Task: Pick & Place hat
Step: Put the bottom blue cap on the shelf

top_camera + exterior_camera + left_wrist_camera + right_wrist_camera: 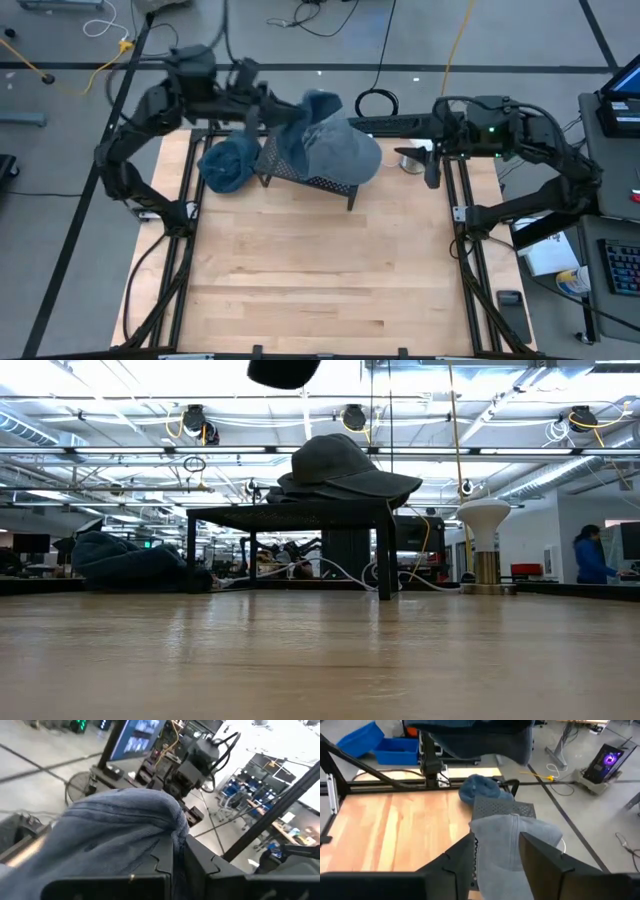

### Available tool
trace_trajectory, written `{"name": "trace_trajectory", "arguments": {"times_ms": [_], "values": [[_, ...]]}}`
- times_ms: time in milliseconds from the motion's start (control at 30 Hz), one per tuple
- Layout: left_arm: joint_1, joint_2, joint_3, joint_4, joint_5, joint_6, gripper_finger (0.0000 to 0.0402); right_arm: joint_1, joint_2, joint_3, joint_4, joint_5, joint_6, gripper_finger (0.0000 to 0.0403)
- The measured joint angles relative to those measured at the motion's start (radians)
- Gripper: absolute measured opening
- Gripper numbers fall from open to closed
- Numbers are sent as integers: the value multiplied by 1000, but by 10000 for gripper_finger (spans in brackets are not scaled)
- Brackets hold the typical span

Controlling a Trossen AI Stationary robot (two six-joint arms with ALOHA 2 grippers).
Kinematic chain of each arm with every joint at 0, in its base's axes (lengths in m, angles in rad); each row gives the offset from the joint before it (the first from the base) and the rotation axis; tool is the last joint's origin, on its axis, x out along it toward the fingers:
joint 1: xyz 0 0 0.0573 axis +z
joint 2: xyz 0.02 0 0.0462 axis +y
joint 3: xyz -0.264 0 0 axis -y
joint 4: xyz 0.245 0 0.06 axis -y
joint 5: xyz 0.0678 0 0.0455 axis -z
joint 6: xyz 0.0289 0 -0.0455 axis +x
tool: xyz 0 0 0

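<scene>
1. Bare wooden table (320, 660) fills the foreground of the low view, and its far part carries everything else
2. Standing near the back edge is a small black mesh stand (318, 180), with a grey-blue hat (340, 150) resting on its top
3. From the low view that hat (345, 465) sits upright on the stand (290, 515), brim pointing toward the right side
4. Left gripper (262, 112) hangs above the stand's back-left corner, clenched on a second blue hat (305, 118) held up in the air
5. Through the left wrist camera, blue fabric (115, 835) is pinched between the two dark fingers (165, 865), which are pressed together
6. Another crumpled blue hat (228, 165) lies on the table just left of the stand
7. Right gripper (432, 165) is off the stand's right side, near the table's right rail
8. Seen by the right wrist camera, its fingers (465, 855) stand apart with nothing between them; the grey-blue hat (515, 840) lies beyond them on the mesh
9. A person in blue (590, 555) stands far off in the room
</scene>
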Motion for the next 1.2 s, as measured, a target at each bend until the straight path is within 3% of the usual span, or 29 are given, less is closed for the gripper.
{"name": "trace_trajectory", "arguments": {"times_ms": [100,300,867,1200], "values": [[19,1,96,-90,-27,42,18,0,-13,0,9,0,27,156],[51,0,184,-180,-195,101,18,0,-21,0,72,-1,57,158],[28,61,198,-374,-877,154,18,0,-21,0,145,-1,22,155],[29,202,196,-567,-923,85,18,0,-21,0,55,-1,15,157]]}}
